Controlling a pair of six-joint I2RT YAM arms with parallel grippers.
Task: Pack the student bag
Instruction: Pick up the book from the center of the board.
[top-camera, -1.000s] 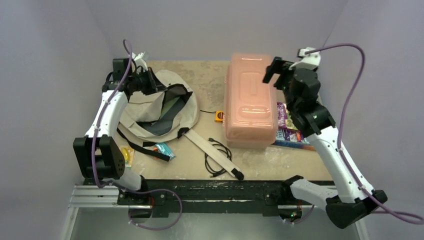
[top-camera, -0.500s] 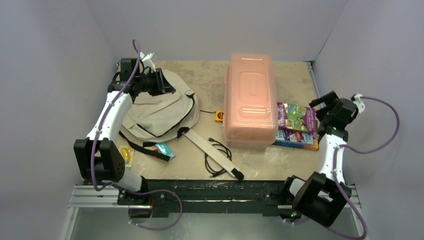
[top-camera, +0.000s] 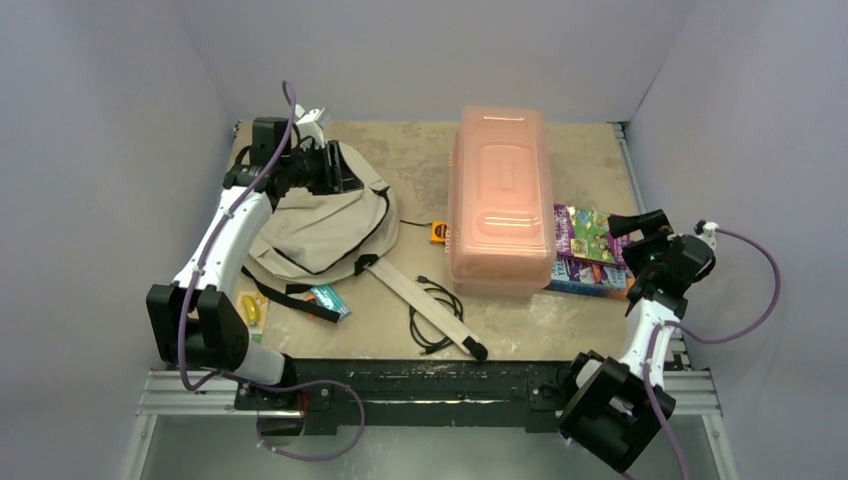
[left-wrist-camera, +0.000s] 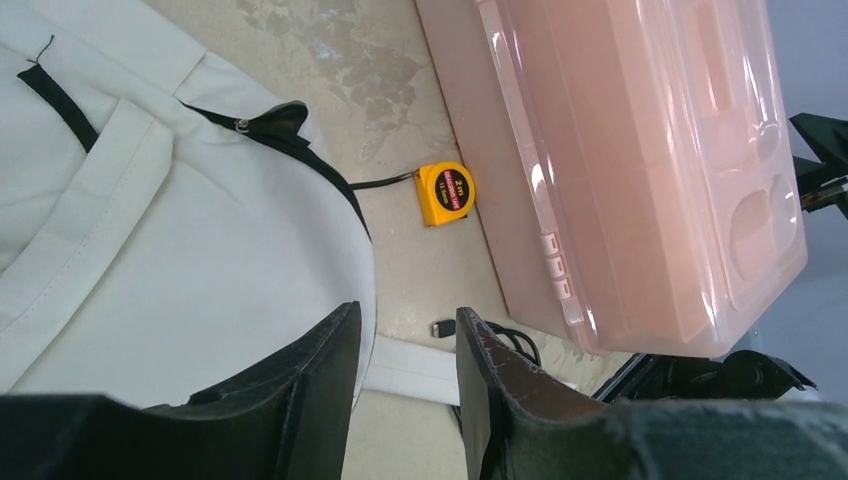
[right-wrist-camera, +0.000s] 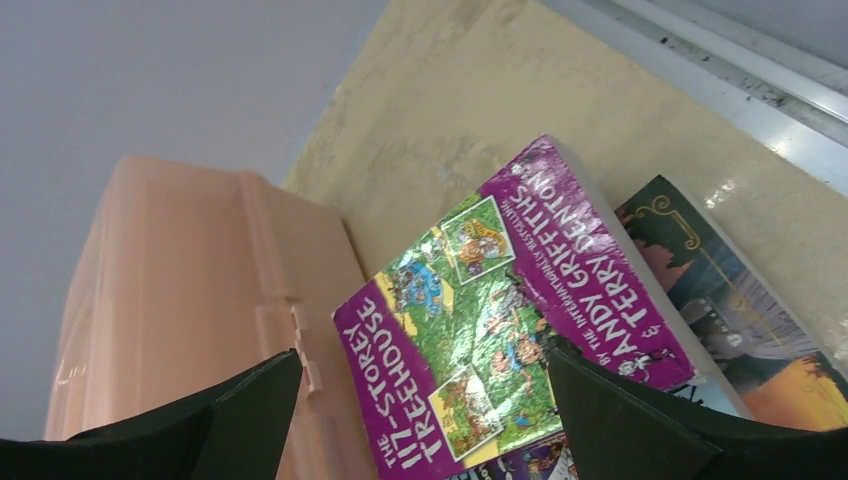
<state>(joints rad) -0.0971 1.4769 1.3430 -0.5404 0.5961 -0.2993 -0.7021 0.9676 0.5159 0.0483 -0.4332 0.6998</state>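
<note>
The student bag (top-camera: 320, 228) lies flat at the table's left, cream fabric with black trim, its opening lying closed; its cloth (left-wrist-camera: 150, 270) fills the left of the left wrist view. My left gripper (top-camera: 333, 168) hovers over the bag's far edge. Its jaws (left-wrist-camera: 405, 335) stand apart with nothing between them. My right gripper (top-camera: 630, 230) is open at the right edge of a purple book (top-camera: 590, 232). In the right wrist view that book (right-wrist-camera: 510, 310) lies below the wide jaws (right-wrist-camera: 425, 365), untouched.
A translucent pink box (top-camera: 500, 200) stands mid-table, touching the stacked books. A yellow tape measure (top-camera: 438, 232) lies beside it. A black cable (top-camera: 432, 315) and the bag's long strap (top-camera: 420, 300) lie in front. A teal packet (top-camera: 328, 298) and a yellow item (top-camera: 253, 312) lie near left.
My left gripper has let go of the bag's opening, which has dropped closed, and has shifted right. My right arm has swung from over the pink box down to the books.
</note>
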